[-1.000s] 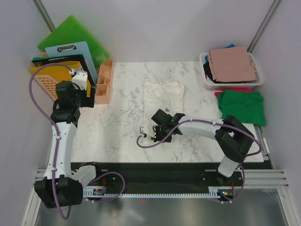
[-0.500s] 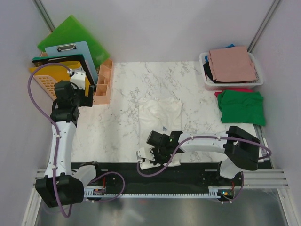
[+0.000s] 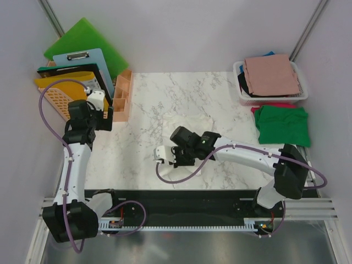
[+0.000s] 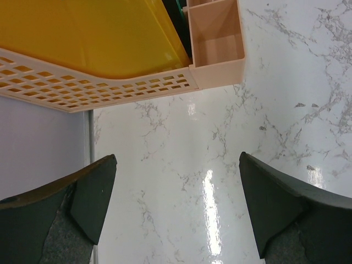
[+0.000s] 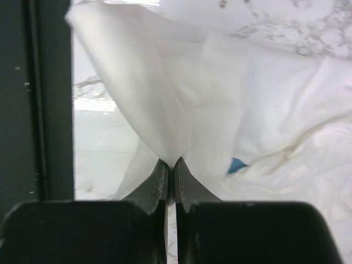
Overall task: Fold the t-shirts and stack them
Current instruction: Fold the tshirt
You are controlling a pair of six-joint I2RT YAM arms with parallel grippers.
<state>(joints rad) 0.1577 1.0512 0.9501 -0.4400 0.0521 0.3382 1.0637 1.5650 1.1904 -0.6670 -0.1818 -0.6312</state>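
One cream-white t-shirt (image 5: 258,99) is being dragged across the middle of the top view, a fold clenched in the right gripper (image 5: 170,164), which is swinging back from the lower edge; flattening is still pending, and the left gripper (image 4: 176,203) is waiting released at centre left

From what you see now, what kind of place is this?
Likely a robot lab cell for laundry folding: two arms bolted at a marble-pattern table, plain walls around, a basket of t-shirts.
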